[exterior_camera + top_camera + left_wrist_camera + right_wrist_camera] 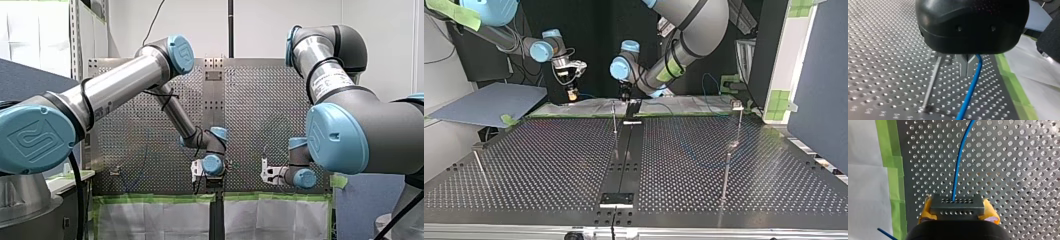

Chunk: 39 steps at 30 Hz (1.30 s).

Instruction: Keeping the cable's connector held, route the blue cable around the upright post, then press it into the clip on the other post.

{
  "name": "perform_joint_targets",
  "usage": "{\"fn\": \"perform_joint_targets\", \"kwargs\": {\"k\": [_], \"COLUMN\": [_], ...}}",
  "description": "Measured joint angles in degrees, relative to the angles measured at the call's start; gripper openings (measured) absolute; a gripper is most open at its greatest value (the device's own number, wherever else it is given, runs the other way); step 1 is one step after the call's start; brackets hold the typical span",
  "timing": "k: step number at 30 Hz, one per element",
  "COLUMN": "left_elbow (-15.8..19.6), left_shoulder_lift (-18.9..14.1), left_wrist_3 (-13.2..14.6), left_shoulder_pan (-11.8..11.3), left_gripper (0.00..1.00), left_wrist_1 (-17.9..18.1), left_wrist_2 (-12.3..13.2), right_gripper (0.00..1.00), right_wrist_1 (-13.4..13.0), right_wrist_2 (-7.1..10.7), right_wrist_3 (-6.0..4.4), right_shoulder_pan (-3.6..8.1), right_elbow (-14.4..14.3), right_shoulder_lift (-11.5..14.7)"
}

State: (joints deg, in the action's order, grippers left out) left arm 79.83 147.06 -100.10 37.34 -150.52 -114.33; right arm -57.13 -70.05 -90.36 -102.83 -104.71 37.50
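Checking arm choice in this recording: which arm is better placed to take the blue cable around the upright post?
Left. My left gripper holds the blue cable beside the upright post; my right gripper is busy holding the connector.

The blue cable (958, 170) leaves the top face of a dark grey block connector (957, 206) with rows of small holes, which sits clamped between the yellow pads (990, 213) of my right gripper (957, 208), and curves away low over the perforated table. Further along, the cable is pinched at the metal fingers (965, 66) of my left gripper (968, 67) and hangs down from them, just beside a thin upright post (931, 80) without touching it. The other post (727, 172) stands well apart at the top view's right, with a small clip (734, 144) at its top.
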Motion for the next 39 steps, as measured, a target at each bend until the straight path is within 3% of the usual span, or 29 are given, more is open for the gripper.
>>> {"fn": "perform_joint_targets", "kwargs": {"k": [15,22,33,39], "left_elbow": [0.0,0.0,-0.02,-0.03], "left_shoulder_lift": [-0.85,-0.72,-0.63,0.51], "left_wrist_3": [-0.31,-2.37,-5.86,-5.86], "left_shoulder_pan": [-0.65,-1.41,-5.95,-6.63], "left_gripper": [0.0,0.0,0.0,0.0], "left_wrist_1": [0.26,2.2,2.52,2.63], "left_wrist_2": [3.36,5.55,11.08,12.91], "right_gripper": [0.0,0.0,0.0,0.0], "right_wrist_1": [1.19,1.54,2.46,2.86], "right_wrist_2": [0.02,0.1,0.12,0.14], "right_wrist_3": [0.25,0.25,0.25,0.41], "right_shoulder_pan": [-0.05,-0.22,-0.4,-0.51], "right_elbow": [1.05,1.59,2.71,3.09], "right_shoulder_lift": [0.0,-0.01,0.0,-0.01]}}
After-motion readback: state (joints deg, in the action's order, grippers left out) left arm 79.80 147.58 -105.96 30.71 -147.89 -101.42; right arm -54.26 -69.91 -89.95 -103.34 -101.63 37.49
